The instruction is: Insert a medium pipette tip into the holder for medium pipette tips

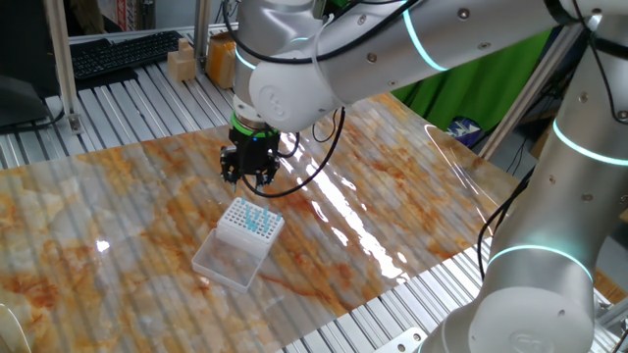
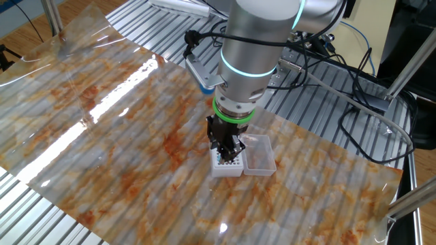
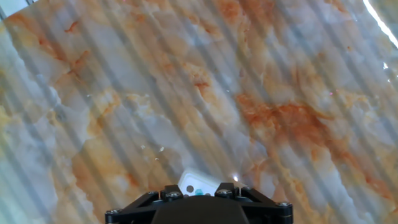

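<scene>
The holder for medium pipette tips [image 1: 247,227] is a small white box rack with a grid of holes, and a clear shallow tray [image 1: 228,261] is attached to it. Several pale-blue medium pipette tips [image 1: 258,220] stand in its holes. My gripper [image 1: 249,178] hangs point-down just above the rack's far end. In the other fixed view my gripper [image 2: 228,154] covers much of the rack [image 2: 227,167]. The hand view shows mostly the marbled sheet, with the gripper's black body [image 3: 199,210], a corner of the rack [image 3: 191,182] and a speck of blue tip [image 3: 199,192]. I cannot make out whether the jaws hold a tip.
The rack sits on a marbled orange-and-grey sheet [image 1: 128,206] laid over a ribbed metal table. Black cables [image 1: 319,162] hang from the arm near the gripper. A keyboard [image 1: 123,54] and a wooden block [image 1: 183,61] lie at the far edge.
</scene>
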Available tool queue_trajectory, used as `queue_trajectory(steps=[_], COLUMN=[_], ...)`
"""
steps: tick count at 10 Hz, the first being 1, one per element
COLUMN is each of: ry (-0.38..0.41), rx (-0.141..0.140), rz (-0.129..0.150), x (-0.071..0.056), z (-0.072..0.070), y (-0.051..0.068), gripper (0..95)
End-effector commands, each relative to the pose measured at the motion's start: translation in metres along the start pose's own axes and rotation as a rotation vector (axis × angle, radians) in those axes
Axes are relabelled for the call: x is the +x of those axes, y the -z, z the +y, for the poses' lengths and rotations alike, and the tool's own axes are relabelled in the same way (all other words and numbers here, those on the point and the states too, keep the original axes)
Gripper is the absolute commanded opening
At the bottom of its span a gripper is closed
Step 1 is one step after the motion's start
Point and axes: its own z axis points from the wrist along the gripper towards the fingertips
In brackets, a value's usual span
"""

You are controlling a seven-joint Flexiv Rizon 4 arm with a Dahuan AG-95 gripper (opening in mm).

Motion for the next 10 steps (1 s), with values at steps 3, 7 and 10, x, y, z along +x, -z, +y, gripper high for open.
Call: queue_trajectory(steps=[3, 7, 10], ry=[0.329, 0.333, 0.454], rx=[-0.007, -0.004, 0.024], rz=[0.108, 0.105, 0.077], x=[-0.077, -0.076, -0.075], z=[-0.037, -0.037, -0.047], y=[-0.018, -0.017, -0.011], gripper=[0.0, 0.0, 0.0])
